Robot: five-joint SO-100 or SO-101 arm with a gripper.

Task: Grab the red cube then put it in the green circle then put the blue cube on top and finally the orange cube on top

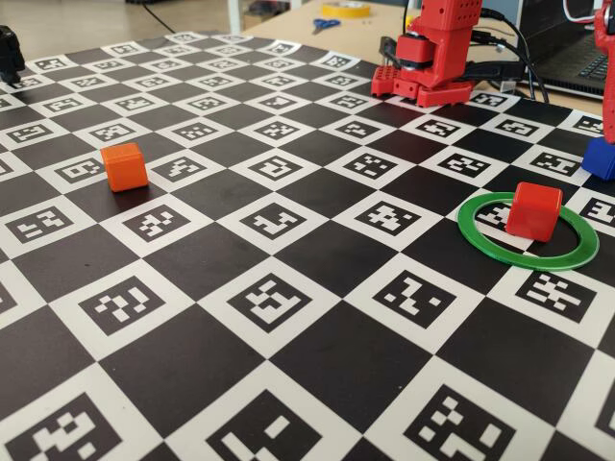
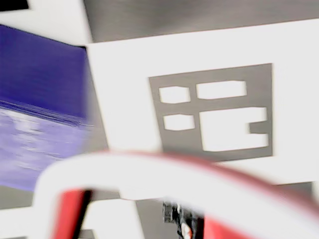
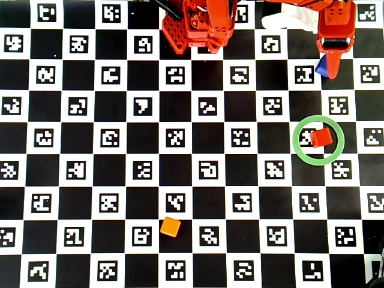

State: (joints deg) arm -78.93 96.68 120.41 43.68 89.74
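Observation:
The red cube point(image 3: 321, 137) point(image 1: 534, 210) stands inside the green circle point(image 3: 298, 150) point(image 1: 480, 234), toward its right side in the overhead view. The blue cube point(image 3: 321, 66) point(image 1: 601, 158) sits on the board beyond the ring, largely covered by my gripper point(image 3: 332, 73), which hangs right over it. In the blurred wrist view the blue cube point(image 2: 40, 94) fills the left side, beside a washed-out curved finger point(image 2: 149, 172) and not between the jaws; how far the jaws stand apart is unclear. The orange cube point(image 3: 170, 227) point(image 1: 125, 166) lies far off on the opposite side.
The arm's red base point(image 3: 201, 27) point(image 1: 437, 53) is mounted at the board's far edge. Beyond the board in the fixed view lie scissors point(image 1: 325, 24), a yellow tape roll point(image 1: 346, 8) and a laptop point(image 1: 577, 53). A black object point(image 1: 10, 53) stands at the far left corner.

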